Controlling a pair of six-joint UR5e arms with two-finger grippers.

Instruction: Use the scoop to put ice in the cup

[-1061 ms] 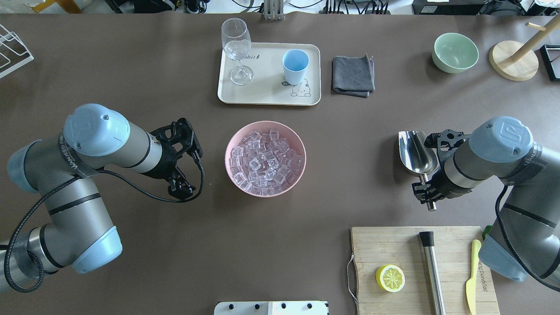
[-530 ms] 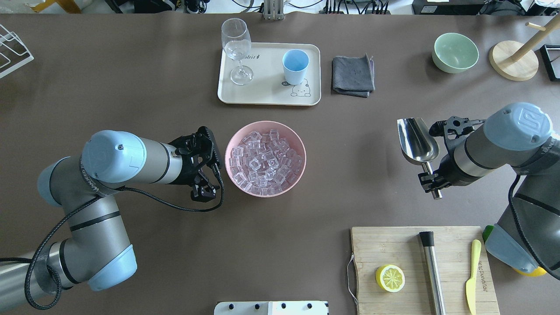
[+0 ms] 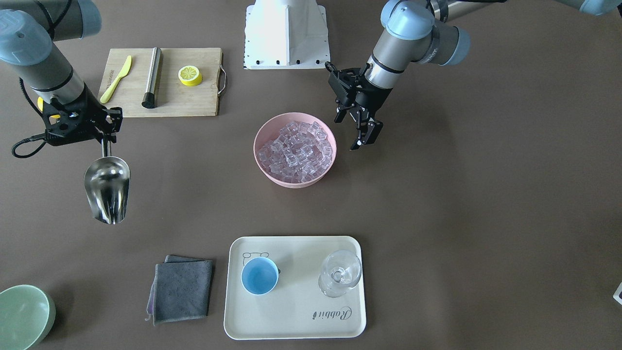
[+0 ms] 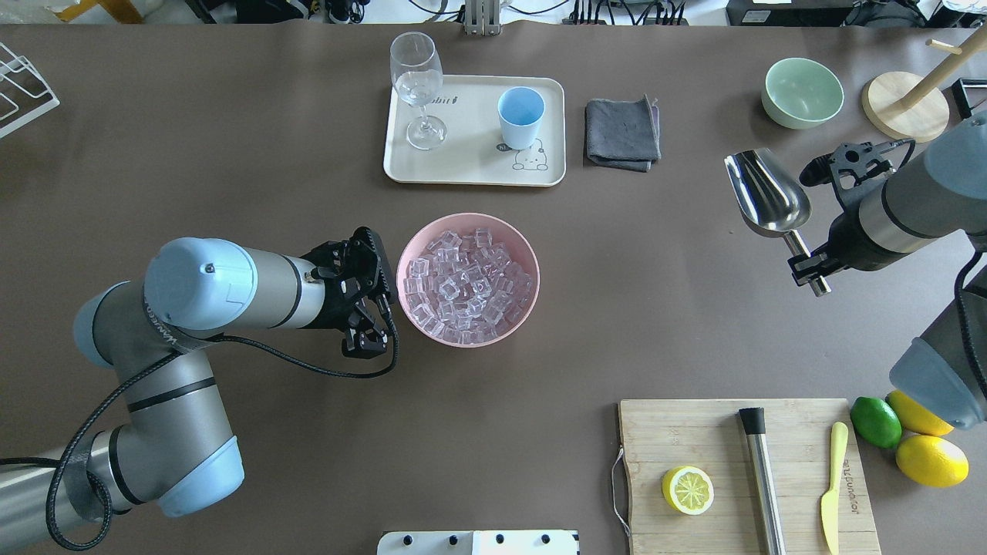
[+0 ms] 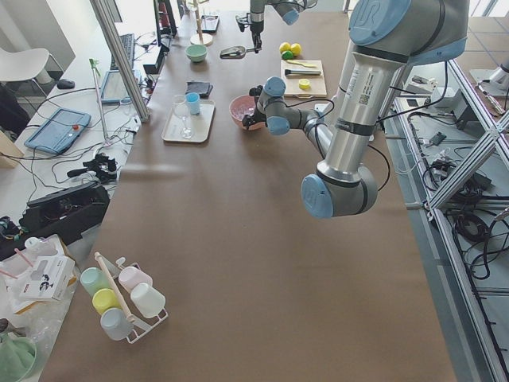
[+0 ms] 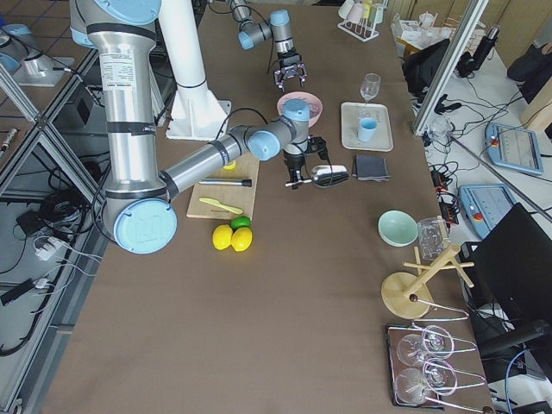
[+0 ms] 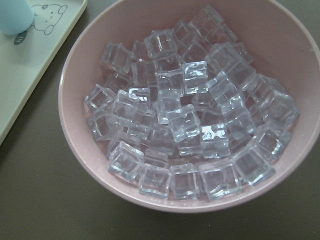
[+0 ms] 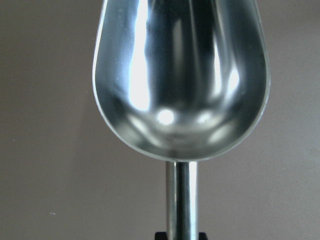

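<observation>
Scoop shifted forward in right gripper; shiny steel, rounded trough.

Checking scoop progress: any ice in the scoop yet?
No, the scoop shows only bare shiny steel in its trough, while the ice sits in the pink bowl.

Both arms are built alike: silver-grey tubes joined by rounded housings with pale-blue caps. The left gripper is black and skeletal, an open framework ending in two slim fingers. Just behind those fingers the left arm carries a cap with an embossed logo and one small dark screw. A black cable trails back from the fingers. The right gripper is black too, and the right arm behind its fingers is grey.
</observation>
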